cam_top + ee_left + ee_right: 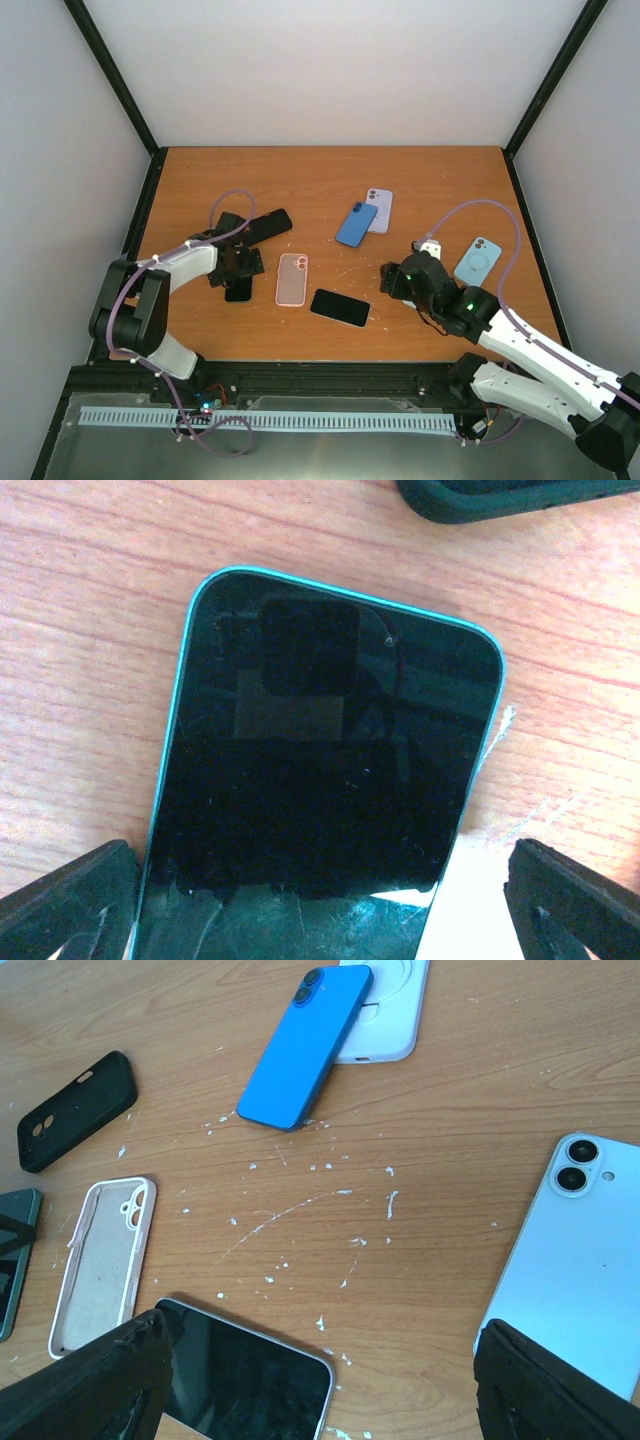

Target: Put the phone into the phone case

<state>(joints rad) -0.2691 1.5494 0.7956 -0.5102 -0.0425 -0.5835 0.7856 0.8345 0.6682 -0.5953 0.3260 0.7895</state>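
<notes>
A teal-edged phone (pixel 320 770) lies screen up on the wooden table, its near end between the wide-apart fingers of my open left gripper (pixel 320 910). From above, that gripper (pixel 238 270) covers most of the phone (pixel 238 291). A black phone case (pixel 270 225) lies just beyond it, its edge (pixel 520 495) showing in the left wrist view. A pale pink case (pixel 291 278) lies hollow side up, with a black-screened phone (pixel 340 307) to its right. My right gripper (pixel 320 1390) hangs open above the table with nothing held, that phone's corner (pixel 245 1380) near its left finger.
A blue phone (pixel 356 224) rests partly on a white case (pixel 377 209) toward the back. A light blue phone (pixel 477 261) lies camera side up on the right, close to my right gripper (pixel 392 280). White scratches (pixel 300 1205) mark the wood.
</notes>
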